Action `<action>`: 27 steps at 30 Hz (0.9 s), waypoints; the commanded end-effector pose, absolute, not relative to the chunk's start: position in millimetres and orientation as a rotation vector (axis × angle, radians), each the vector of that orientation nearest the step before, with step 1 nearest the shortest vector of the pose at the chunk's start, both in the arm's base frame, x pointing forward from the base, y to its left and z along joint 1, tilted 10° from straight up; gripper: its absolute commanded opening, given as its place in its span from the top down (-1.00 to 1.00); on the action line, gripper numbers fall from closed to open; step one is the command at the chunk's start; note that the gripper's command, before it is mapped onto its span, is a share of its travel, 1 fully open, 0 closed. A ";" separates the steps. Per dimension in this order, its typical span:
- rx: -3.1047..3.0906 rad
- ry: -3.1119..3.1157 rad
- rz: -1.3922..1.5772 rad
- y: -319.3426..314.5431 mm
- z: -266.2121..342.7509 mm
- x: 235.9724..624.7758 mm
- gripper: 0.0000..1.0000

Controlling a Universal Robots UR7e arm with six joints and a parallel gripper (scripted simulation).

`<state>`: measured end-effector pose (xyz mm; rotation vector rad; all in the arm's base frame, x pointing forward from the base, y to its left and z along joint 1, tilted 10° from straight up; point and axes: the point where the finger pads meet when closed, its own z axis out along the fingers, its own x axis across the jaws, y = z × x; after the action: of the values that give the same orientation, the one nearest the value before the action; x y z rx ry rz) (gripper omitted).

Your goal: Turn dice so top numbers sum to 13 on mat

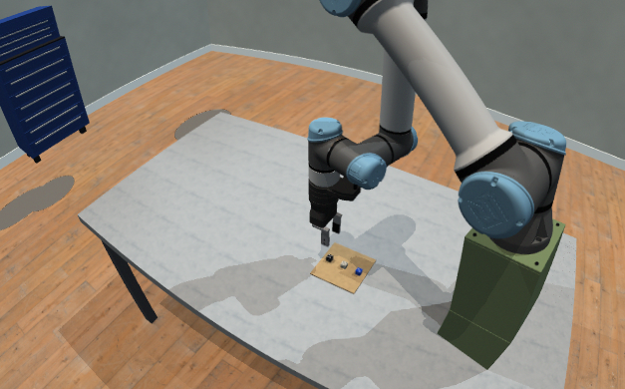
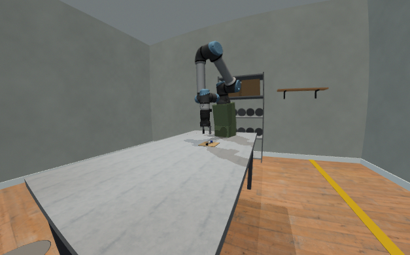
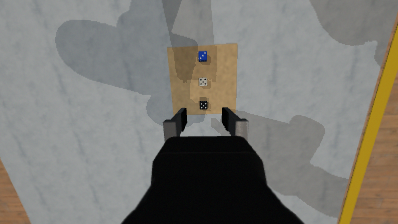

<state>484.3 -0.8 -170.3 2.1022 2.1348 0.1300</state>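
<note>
crosswise, black [image 1: 329, 257] [image 3: 203, 105], white [image 1: 344, 264] [image 3: 203, 82], blue dice [image 1: 359, 271] [image 3: 202, 56] line the mat [image 1: 351, 286] [image 2: 214, 145] [image 3: 225, 92] | pincer [image 1: 331, 229] [image 2: 206, 133] [image 3: 204, 114] spread, pointing down

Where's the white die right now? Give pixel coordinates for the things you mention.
In the wrist view, the white die [image 1: 344, 264] [image 3: 203, 82] sits mid-mat, between the blue die [image 1: 359, 271] [image 3: 202, 56] above and the black die [image 1: 329, 257] [image 3: 203, 105] below.

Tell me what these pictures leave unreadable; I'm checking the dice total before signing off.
- Blue die: exact top count, too small in the wrist view.
- Black die: pips too small in the top and exterior views.
- Undersides of all dice: hidden by the dice themselves, every view.
- Arm's upper joint: cut off by the top view's upper edge.
</note>
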 end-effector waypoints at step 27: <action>2.101 2.134 0.131 1.5 -109.2 474.7 -1.00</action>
<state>476.0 1.2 -119.8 2.1017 2.1342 0.1306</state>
